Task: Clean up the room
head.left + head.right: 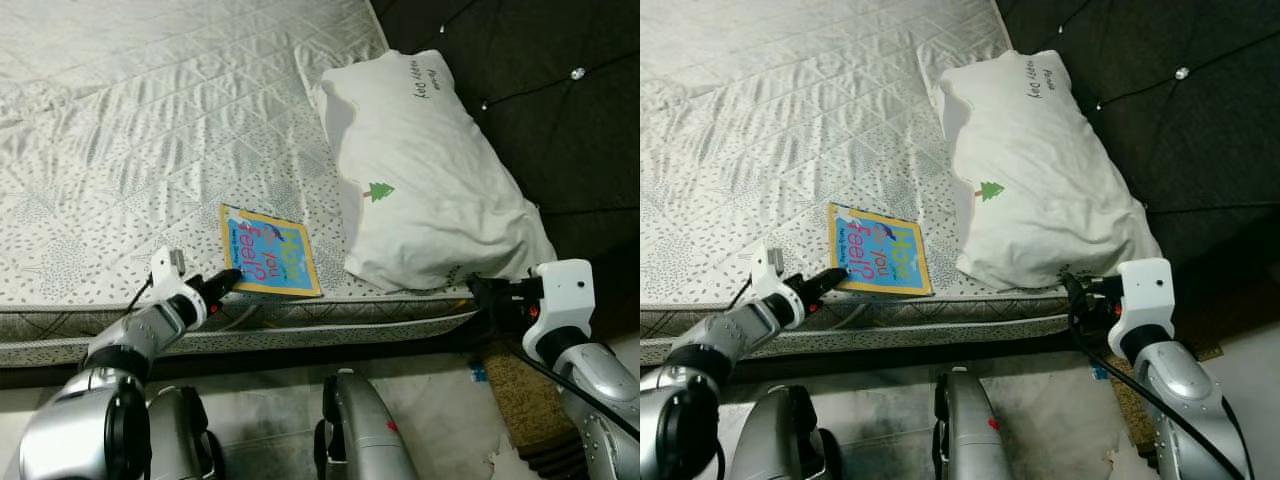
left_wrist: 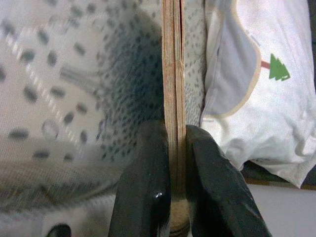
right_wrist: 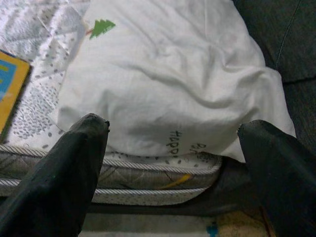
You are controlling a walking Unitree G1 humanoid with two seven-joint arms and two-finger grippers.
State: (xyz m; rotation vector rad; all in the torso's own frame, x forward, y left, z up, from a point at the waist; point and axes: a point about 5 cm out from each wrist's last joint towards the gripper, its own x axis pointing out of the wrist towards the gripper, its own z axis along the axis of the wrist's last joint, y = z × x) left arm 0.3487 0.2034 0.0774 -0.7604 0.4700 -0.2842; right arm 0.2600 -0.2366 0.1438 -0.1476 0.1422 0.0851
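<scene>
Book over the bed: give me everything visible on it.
The book is thin, with a blue cover edged in yellow and colourful lettering. It is held up at a tilt over the mattress near the front edge, turned at a slant, apart from the white pillow to its right. The left gripper is shut on its near corner; the left wrist view shows the stacked page edges pinched between the two black fingers.

Book (image 1: pixel 268 251) held over mattress (image 1: pixel 150 120), left of pillow (image 1: pixel 430 180)

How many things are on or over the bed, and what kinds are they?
Books: 1, the blue and yellow book, pinched at its edge by the left gripper
Pillows: 1, the white pillow
Total: 2
</scene>
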